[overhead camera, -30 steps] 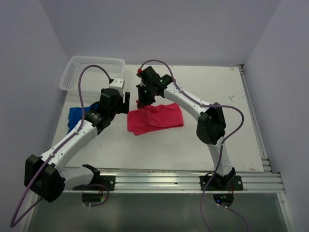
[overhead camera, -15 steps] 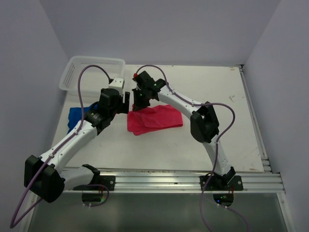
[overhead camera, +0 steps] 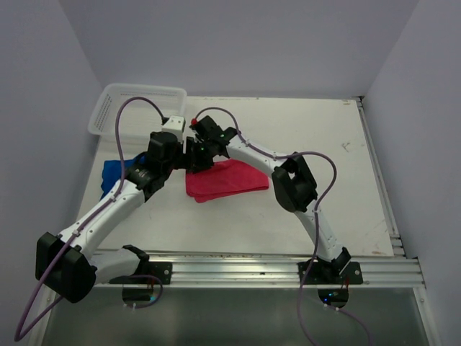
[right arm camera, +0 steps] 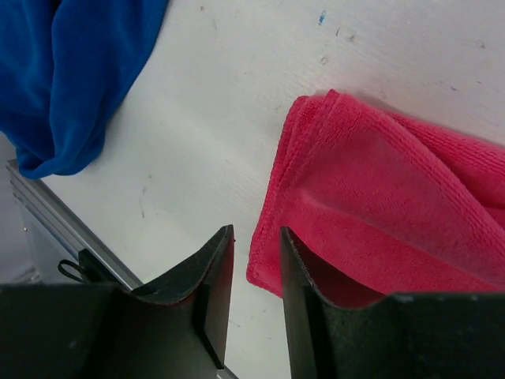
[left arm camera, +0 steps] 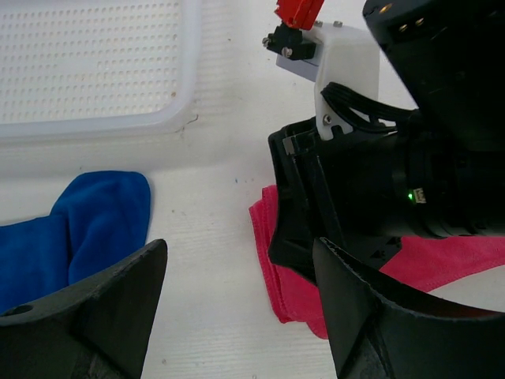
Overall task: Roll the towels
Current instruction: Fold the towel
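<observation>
Right gripper (right arm camera: 254, 234), jaws barely parted, at nine-o'clock edge of pink towel (right arm camera: 394, 205).
Left gripper (left arm camera: 237, 245) wide open, empty; blue towel (left arm camera: 87, 229) farther toward nine.

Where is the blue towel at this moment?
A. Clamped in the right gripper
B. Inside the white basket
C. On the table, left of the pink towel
C: the blue towel lies on the table, outside the basket, with the pink towel to its right.
</observation>
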You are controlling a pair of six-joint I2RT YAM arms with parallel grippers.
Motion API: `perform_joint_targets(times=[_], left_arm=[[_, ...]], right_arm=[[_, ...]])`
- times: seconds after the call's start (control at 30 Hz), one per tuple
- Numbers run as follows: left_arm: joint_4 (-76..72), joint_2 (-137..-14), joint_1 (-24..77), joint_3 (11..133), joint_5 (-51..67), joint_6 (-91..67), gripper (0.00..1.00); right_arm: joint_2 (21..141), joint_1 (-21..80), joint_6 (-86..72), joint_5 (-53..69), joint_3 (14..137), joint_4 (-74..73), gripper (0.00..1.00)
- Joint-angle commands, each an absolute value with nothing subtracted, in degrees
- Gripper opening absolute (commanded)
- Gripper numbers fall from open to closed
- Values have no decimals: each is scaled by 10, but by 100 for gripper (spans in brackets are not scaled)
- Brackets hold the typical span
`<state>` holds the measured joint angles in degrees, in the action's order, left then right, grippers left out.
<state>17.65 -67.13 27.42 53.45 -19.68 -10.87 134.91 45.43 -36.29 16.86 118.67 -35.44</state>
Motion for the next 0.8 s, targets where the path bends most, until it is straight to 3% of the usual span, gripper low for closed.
perform_joint_targets(times=[0.0, 0.3, 0.5, 0.63, 0.77], left_arm=[[154, -652, 276, 531, -196, -105, 78], [146, -636, 276, 524, -206, -105, 78], [141, -644, 276, 520, -205, -107, 79], [141, -664, 276, 523, -208, -106, 79], [138, -700, 274, 540, -202, -129, 79]], right_arm=[[1349, 461, -383, 204, 1200, -316, 34], [1314, 440, -367, 179, 1194, -324, 40], [1233, 385, -356, 160, 1099, -317, 40], [1168, 343, -327, 149, 1026, -316, 27], [1111, 316, -271, 120, 963, -343, 4]])
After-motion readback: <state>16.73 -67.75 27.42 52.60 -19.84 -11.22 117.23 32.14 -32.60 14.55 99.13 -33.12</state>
